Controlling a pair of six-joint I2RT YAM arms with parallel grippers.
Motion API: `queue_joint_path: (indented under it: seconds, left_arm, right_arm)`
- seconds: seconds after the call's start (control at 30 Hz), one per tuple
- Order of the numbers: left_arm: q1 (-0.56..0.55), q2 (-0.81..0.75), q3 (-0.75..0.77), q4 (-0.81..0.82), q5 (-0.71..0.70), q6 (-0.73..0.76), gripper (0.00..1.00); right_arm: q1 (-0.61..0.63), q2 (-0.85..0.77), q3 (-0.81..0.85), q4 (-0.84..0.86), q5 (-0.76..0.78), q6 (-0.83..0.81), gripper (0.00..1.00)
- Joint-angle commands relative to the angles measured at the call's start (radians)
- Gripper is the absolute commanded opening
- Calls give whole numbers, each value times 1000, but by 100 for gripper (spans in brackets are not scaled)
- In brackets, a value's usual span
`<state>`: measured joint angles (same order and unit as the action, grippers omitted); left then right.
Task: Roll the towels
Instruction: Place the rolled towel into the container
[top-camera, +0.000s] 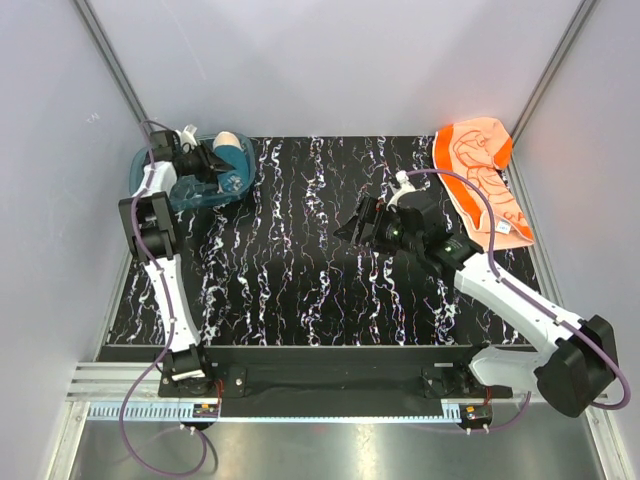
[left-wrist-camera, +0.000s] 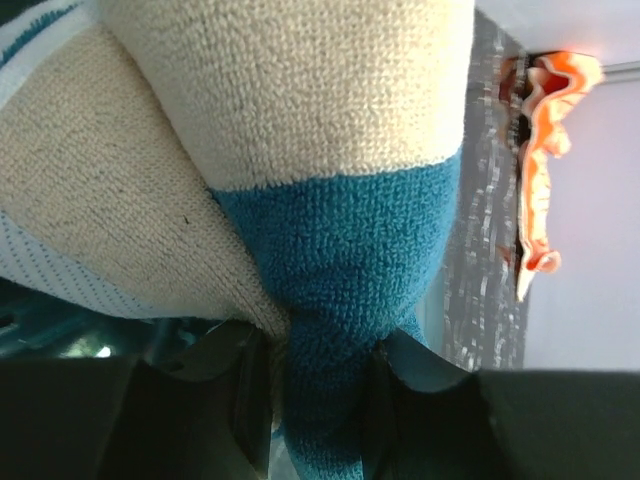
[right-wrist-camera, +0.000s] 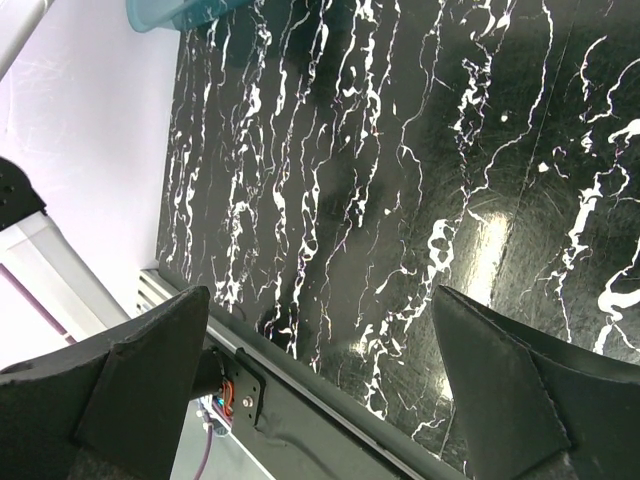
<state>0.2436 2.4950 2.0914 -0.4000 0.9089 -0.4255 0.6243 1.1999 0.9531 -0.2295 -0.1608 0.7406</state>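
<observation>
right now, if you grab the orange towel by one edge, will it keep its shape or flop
Probably flops: the orange towel lies wrinkled with wavy, folded edges, so it should drape from a pinch. Likely light, since it looks like thin cloth. Pushed, it would probably bunch up rather than slide whole.

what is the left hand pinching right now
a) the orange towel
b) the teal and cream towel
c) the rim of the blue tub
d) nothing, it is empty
b: the left wrist view shows the left hand closed on a fold of the teal and cream towel, while the orange towel lies apart at the far right.
</observation>
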Motion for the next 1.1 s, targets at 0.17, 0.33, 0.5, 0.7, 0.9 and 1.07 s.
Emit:
queue_joint_path:
  seconds: [0.17, 0.33, 0.5, 0.7, 0.9, 1.07]
  left_arm:
    - [0, 96, 146, -207, -100, 137, 11]
    - [-1, 130, 170, -266, -111, 151, 62]
    - [10, 85, 148, -205, -102, 85, 99]
    - [74, -10, 68, -7, -31, -113, 99]
    - [106, -97, 81, -11, -56, -144, 99]
    - [132, -148, 119, -125, -181, -118, 99]
  right_arm:
    - [-12, 33, 42, 39, -34, -14, 100]
    - [-12, 49, 58, 30, -39, -14, 100]
    - [-12, 46, 61, 27, -40, -17, 100]
    - [-12, 32, 64, 16, -37, -18, 100]
    - [-12, 20, 96, -22, -6, -37, 100]
    - [-15, 13, 137, -73, 30, -66, 100]
